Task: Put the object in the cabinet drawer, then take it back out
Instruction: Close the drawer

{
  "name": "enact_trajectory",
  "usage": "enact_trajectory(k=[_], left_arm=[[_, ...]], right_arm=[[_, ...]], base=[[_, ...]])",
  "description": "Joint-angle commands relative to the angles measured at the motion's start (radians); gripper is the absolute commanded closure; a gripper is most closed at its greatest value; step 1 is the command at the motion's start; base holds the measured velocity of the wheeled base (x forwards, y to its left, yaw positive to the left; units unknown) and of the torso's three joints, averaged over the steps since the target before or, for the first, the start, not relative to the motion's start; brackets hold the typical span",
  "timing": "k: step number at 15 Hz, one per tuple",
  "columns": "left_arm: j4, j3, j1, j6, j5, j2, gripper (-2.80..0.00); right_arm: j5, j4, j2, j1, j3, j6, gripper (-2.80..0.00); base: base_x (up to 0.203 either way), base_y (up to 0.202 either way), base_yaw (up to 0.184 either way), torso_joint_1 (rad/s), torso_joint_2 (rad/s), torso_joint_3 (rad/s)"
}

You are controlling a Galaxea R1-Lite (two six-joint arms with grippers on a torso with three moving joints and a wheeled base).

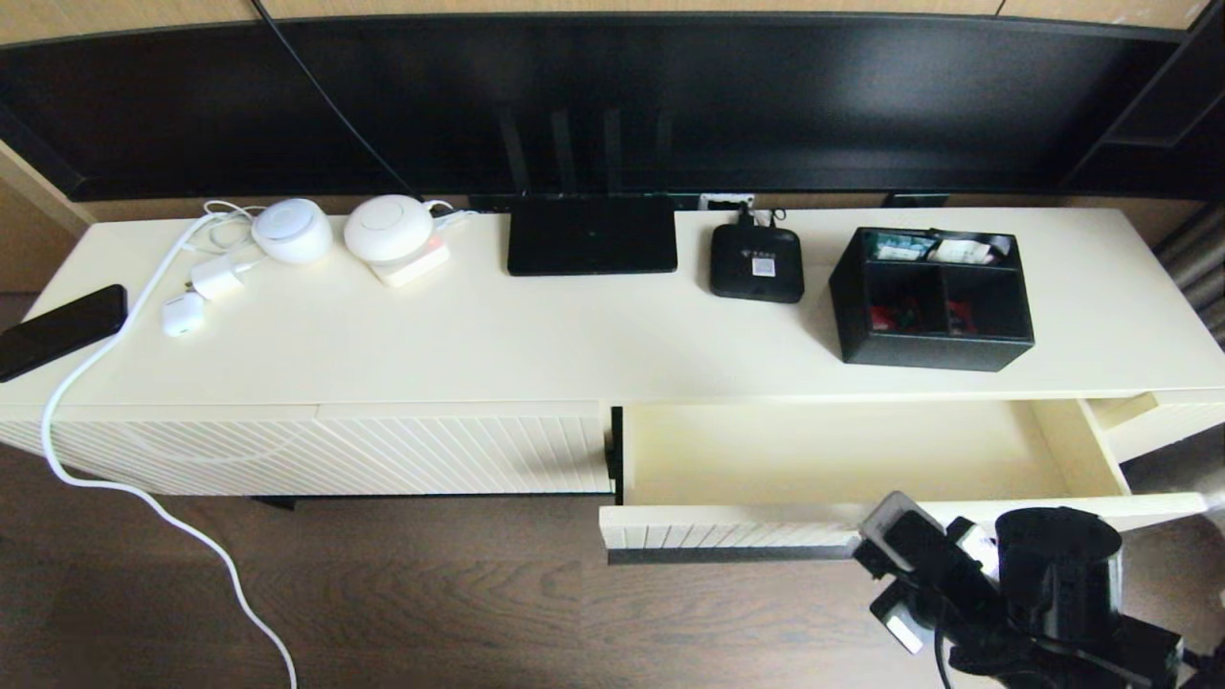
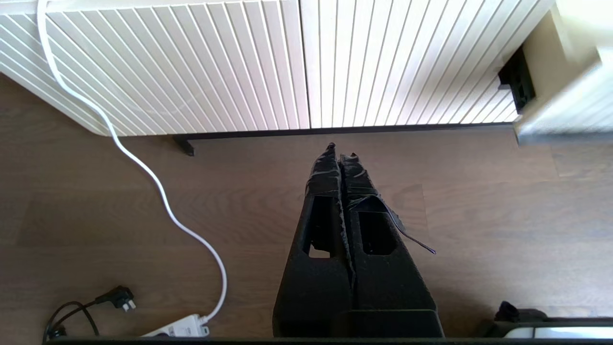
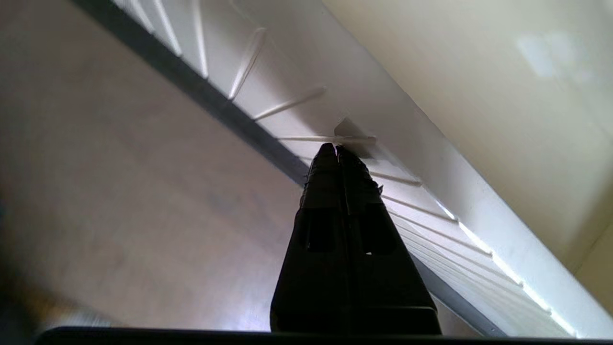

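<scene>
"So, is that right gripper [image 3: 336, 149] holding anything?"

"No, it's clenched empty by the drawer [image 1: 842, 450] front; the left gripper [image 2: 341, 152] is closed too, low over the floor."

"And the box [image 1: 931, 299]?"

"Up on the cabinet top [image 1: 536, 335], behind the open drawer, handy for dropping in."

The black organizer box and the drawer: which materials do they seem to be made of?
The organizer box looks like matte black board or faux leather: flat thin walls, no gloss; I cannot tell which. The drawer looks like painted or laminated wood board: smooth cream interior, moulded vertical ribs on its front. Its bottom trim is dark, possibly metal.
</scene>
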Motion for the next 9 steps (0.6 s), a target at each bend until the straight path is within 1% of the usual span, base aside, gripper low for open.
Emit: enact_trajectory(k=[1,6,9], left_arm=[[0.0,0.0,0.0,0.0,0.0,0.0,0.0],[-0.001,0.001,0.0,0.0,0.0,0.002,0.0],[-0.001,0.0,0.0,0.0,0.0,0.0,0.0]], right_arm=[[-0.004,-0.04,0.033,-0.03,-0.029,-0.006,0.0],[-0.008,-0.129,0.082,-0.038,-0.087,-0.002,0.0],[-0.037,-0.207,0.159,-0.037,-0.116,0.014,0.0]], base=[[0.0,0.0,0.0,0.0,0.0,0.0],[0.0,0.0,0.0,0.0,0.0,0.0],[0.0,0.0,0.0,0.0,0.0,0.0]])
